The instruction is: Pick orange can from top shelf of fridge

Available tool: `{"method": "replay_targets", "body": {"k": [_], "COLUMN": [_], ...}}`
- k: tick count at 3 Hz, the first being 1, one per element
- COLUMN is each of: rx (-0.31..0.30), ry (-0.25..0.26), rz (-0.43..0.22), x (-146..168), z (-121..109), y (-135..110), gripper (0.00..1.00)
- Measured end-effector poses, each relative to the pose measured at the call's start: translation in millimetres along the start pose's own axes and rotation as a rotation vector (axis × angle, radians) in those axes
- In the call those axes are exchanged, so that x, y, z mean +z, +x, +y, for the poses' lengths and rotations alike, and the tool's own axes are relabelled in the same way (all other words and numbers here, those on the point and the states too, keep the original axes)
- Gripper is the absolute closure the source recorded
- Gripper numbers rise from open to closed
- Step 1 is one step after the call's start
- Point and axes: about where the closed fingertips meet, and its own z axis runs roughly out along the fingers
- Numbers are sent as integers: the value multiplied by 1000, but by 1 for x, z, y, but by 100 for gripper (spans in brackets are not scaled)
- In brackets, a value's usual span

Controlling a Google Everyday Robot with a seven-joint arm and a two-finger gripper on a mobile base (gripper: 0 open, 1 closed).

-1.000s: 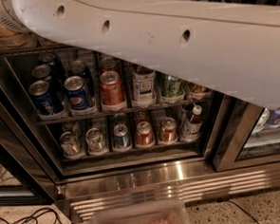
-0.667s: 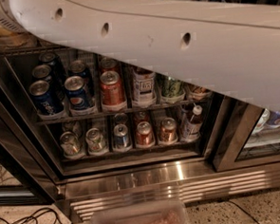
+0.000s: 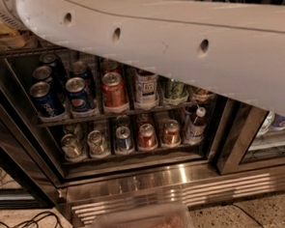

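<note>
The white arm (image 3: 177,51) crosses the view from 3 o'clock up to 11 o'clock and hides nearly all of the top shelf (image 3: 13,50); only a strip of it shows at 10 o'clock. The pincer is out of view, probably past the arm's narrow end at 11 o'clock. Whether it is spread or pressed together, I cannot tell. The orange can cannot be picked out. A yellowish patch sits on that strip at 10 o'clock, but I cannot say it is the can.

Lower in the fridge (image 3: 137,179), blue cans (image 3: 44,97) and a red can (image 3: 114,91) stand on small wire shelves at 9 o'clock and centre; these are not the target. The step in hand looks like the grasp. To do it well, keep the pincer level with the top shelf, confirm the golden-orange body before pulling away, and grip it without nudging its neighbours.
</note>
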Motion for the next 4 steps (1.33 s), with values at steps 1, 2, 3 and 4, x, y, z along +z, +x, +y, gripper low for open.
{"method": "replay_targets", "body": {"k": [1,2,3,4], "rx": [4,-6,-25,-43], "ry": [7,9,3,-2], "rz": [-15,-30,-39,-34], "x": [-7,-13,-17,-26], "z": [-1,-1,-1,-3], "y": [-5,-11,-19,-26], "gripper": [100,100,100,100]}}
